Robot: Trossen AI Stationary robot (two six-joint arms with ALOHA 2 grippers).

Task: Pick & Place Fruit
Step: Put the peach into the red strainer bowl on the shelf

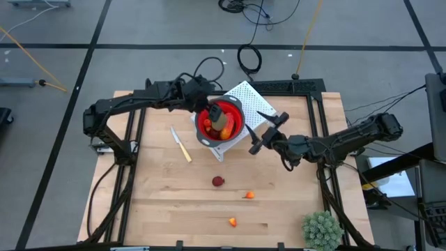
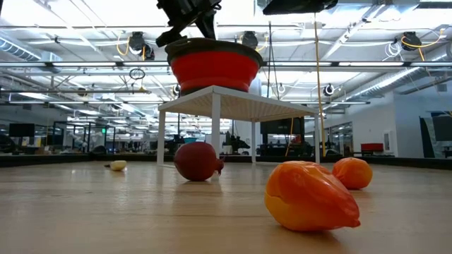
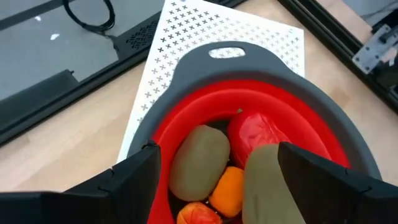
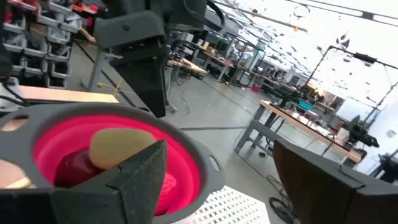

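Note:
A red bowl (image 1: 221, 120) with a grey rim stands on a white perforated stand (image 1: 247, 97) at the table's far middle. It holds olive-brown ovals (image 3: 199, 162), a red piece (image 3: 258, 130) and orange pieces (image 3: 229, 190). My left gripper (image 3: 219, 149) hangs open just above the bowl (image 1: 211, 113), slanting down, with nothing between its fingers. My right gripper (image 1: 265, 132) stands open and level at the bowl's right side, apart from it (image 4: 219, 149). On the table lie a dark red ball (image 1: 218, 181) and two orange pieces (image 1: 249, 195) (image 1: 233, 222).
A cream-handled knife (image 1: 181, 145) lies left of the bowl. A spiky green plant ball (image 1: 322, 230) sits at the near right corner. Bare wood lies around the loose fruit across the table's near half.

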